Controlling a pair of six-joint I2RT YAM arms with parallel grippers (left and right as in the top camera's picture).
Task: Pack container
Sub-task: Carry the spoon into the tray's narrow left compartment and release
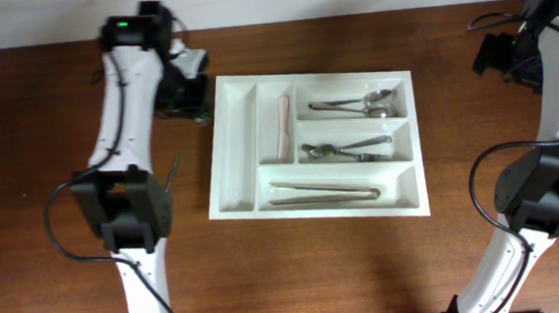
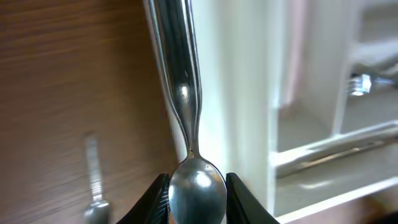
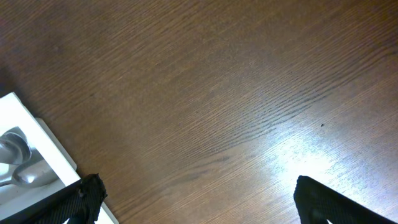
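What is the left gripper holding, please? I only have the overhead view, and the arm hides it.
Observer: The left gripper is shut on a spoon, its fingers clamping the bowl.
Operator: Where does the handle lie?
Observer: It runs forward beside the outer wall of the container.
Operator: And the right gripper?
Observer: The right gripper is open and empty above the table, with a corner of the container at the picture's lower left.

Forks (image 1: 346, 150) in container (image 1: 236, 140) (middle compartment)
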